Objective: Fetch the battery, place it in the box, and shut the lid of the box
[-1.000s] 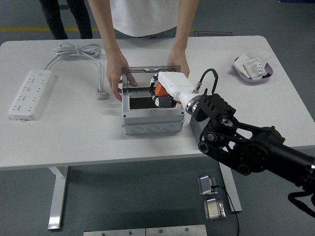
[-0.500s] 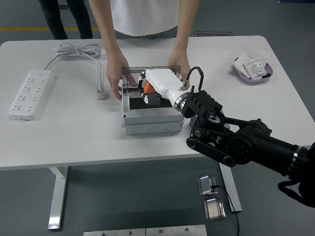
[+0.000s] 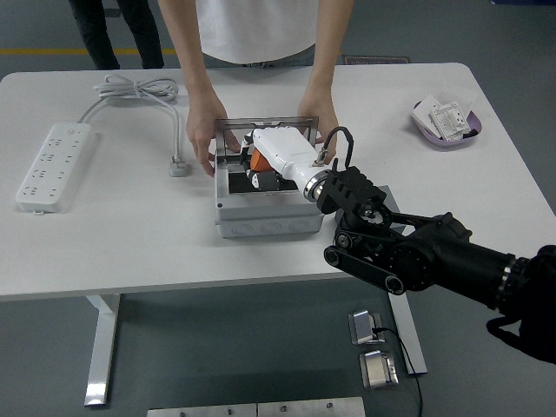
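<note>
Right hand (image 3: 276,155) is held over the open box (image 3: 268,198).
Battery is seen. Its fingers cannot be told. The box is steadied by a person's hands (image 3: 201,143) mid desk (image 3: 130,234).

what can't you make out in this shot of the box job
- Battery: the only view is the head view; the right hand covers some of it, so only part of the battery can be made out.
- Right hand's fingers: mostly under its white shell, grip unclear.
- Lid: far edge sits between the person's hands, and the hinge is hidden.
- Purple dish: print on the packets is too small to read.
- Left arm: outside the picture.
</note>
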Controlling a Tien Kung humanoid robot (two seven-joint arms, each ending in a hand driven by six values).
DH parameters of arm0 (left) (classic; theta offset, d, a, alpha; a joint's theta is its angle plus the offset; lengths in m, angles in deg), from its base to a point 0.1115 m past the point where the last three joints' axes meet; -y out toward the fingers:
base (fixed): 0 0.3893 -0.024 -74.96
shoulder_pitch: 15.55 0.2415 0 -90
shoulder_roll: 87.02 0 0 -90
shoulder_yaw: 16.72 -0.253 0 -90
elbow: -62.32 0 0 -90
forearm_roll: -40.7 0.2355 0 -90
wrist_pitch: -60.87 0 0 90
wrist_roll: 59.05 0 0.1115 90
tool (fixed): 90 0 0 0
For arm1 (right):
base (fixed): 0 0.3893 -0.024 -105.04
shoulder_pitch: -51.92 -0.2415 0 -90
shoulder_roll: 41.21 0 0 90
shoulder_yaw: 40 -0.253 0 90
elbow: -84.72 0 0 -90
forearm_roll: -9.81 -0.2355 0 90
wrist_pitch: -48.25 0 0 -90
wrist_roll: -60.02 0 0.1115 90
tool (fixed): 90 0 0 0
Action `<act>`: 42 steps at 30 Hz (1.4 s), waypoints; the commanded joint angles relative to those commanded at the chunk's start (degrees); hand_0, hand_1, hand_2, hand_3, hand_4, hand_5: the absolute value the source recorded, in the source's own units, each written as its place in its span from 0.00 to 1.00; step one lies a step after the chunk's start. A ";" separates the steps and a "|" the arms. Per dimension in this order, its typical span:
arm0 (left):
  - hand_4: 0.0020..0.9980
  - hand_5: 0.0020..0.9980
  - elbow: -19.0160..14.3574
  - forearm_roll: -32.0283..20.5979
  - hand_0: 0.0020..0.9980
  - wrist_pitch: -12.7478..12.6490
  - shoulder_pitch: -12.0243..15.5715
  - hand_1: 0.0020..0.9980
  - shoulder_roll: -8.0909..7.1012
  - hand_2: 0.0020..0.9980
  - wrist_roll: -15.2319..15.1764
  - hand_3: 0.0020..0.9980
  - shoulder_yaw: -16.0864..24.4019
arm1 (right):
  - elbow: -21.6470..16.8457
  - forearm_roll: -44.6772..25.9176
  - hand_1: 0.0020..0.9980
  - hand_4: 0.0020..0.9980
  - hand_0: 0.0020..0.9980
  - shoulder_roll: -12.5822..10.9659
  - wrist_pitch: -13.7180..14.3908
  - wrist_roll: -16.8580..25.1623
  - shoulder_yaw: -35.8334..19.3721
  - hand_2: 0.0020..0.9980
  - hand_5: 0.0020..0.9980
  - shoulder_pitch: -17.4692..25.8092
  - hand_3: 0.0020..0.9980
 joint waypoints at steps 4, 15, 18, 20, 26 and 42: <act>0.69 0.14 -0.03 0.53 0.61 0.01 -0.17 0.69 -0.01 0.62 -0.01 0.65 0.42 | 0.70 -0.87 0.25 0.00 0.27 0.16 0.49 0.70 0.67 0.36 0.00 0.18 0.28; 0.69 0.14 -0.02 0.61 0.61 -0.02 -0.15 0.69 0.03 0.62 -0.03 0.65 0.34 | 0.36 -4.17 0.28 0.00 0.31 -0.06 -0.60 2.90 -1.17 0.38 0.00 0.62 0.30; 0.69 0.14 -0.02 0.50 0.61 -0.03 -0.17 0.69 0.05 0.62 -0.03 0.65 0.23 | 0.17 -5.31 0.37 0.31 0.41 -0.12 -0.44 3.45 -1.47 0.50 0.00 0.77 0.53; 0.69 0.14 -0.03 0.54 0.61 -0.02 -0.21 0.69 0.05 0.62 -0.03 0.65 0.27 | 0.25 -6.16 0.37 0.31 0.41 -0.13 -0.39 3.82 -1.48 0.50 0.00 0.85 0.53; 0.69 0.14 -0.05 0.52 0.61 -0.03 -0.33 0.69 0.04 0.62 -0.03 0.65 0.20 | 0.84 -7.84 0.60 0.58 0.65 -0.06 -0.44 4.38 -1.17 0.64 0.33 1.18 0.70; 0.69 0.14 -0.07 0.41 0.61 -0.09 -0.21 0.69 0.14 0.62 0.03 0.65 -0.17 | -3.20 -10.96 0.66 0.74 0.76 -2.11 -0.46 4.17 -3.45 0.67 0.53 2.70 0.78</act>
